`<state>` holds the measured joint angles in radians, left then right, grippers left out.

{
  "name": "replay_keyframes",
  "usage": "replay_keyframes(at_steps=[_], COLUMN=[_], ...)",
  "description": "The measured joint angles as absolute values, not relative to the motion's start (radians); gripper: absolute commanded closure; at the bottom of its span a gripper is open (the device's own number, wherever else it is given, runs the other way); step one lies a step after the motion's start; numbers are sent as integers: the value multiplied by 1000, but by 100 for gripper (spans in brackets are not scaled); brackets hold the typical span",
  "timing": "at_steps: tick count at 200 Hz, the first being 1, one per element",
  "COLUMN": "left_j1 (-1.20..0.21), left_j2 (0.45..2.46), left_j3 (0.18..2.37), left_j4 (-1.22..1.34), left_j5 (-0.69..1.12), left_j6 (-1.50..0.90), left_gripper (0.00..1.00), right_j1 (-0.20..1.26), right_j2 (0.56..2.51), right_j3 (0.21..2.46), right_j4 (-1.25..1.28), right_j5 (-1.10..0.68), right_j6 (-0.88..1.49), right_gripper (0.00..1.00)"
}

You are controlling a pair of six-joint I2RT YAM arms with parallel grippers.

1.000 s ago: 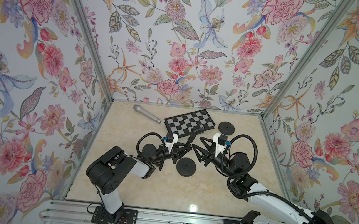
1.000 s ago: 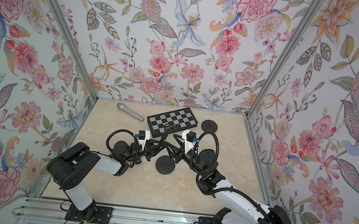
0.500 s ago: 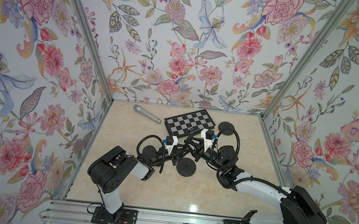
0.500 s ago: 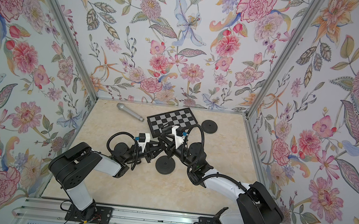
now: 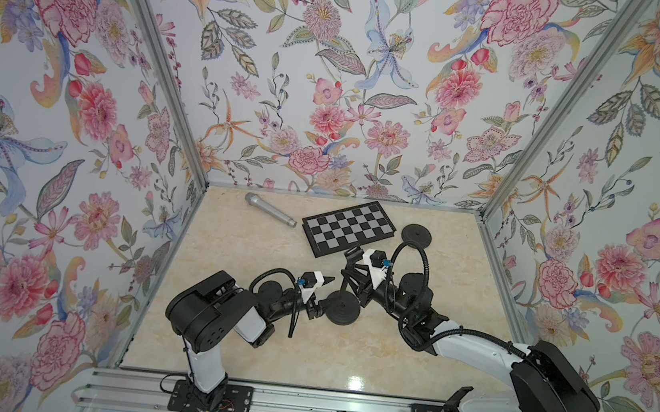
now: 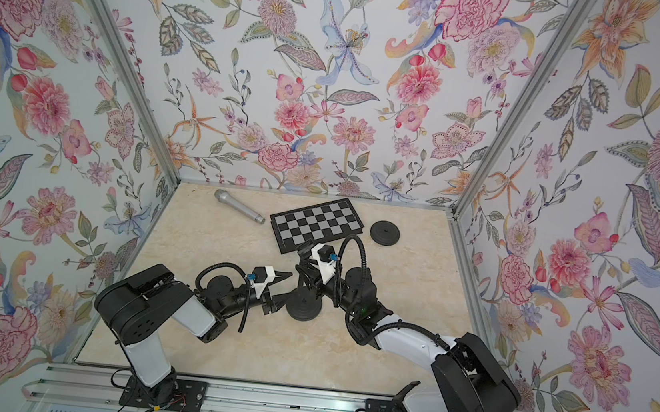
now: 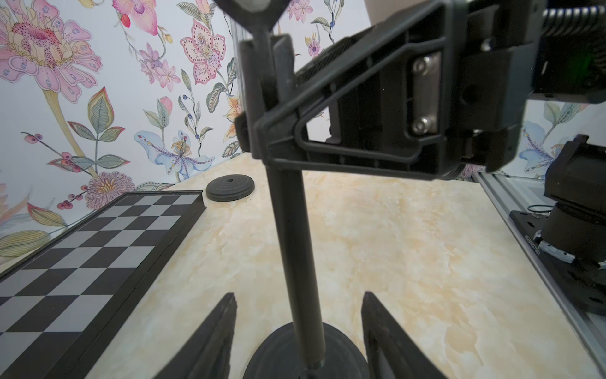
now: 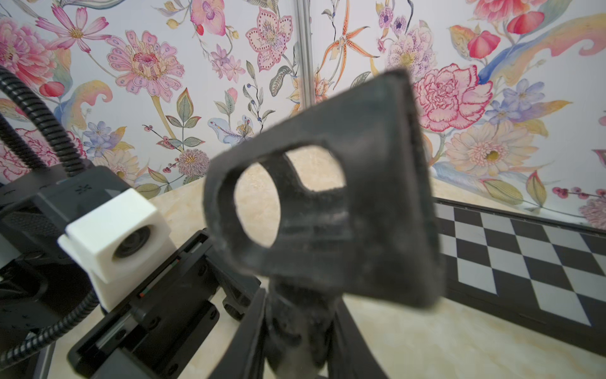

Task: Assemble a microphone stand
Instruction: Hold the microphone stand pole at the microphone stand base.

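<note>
The stand pole [image 7: 288,229] is held above its round base [image 5: 343,309] at the middle of the marble-patterned table [image 5: 231,255]. The right gripper [image 7: 262,131] is clamped on the pole's upper part, just below the microphone clip [image 8: 328,197] (blurred, and filling most of the right wrist view). The left gripper [image 5: 325,296] hovers near the pole's lower end with its jaws apart. Its fingers [image 7: 213,334] flank the pole without touching it.

The two grippers crowd the stand from opposite sides, the right arm's cable looping above. Behind them, near the back wall, lie a silver microphone [image 5: 269,208], a chessboard [image 5: 349,228] and a spare round base disc [image 5: 416,236]. All three are well apart from the stand, though the chessboard's near edge comes closest to the right gripper.
</note>
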<state>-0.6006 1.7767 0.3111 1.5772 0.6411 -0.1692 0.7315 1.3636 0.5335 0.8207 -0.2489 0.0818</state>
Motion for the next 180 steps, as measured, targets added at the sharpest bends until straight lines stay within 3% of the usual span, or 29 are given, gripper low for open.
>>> replay_keyframes(at_steps=[180], left_j1=[-601], left_j2=[1815], left_j3=[241], left_j4=[1579], left_j5=[615], left_j6=[12], left_gripper=[29], right_j1=[731], right_j2=[1622], right_j3=[395], right_j4=[1248], right_j5=[-227], right_j6=[-5], right_gripper=[96])
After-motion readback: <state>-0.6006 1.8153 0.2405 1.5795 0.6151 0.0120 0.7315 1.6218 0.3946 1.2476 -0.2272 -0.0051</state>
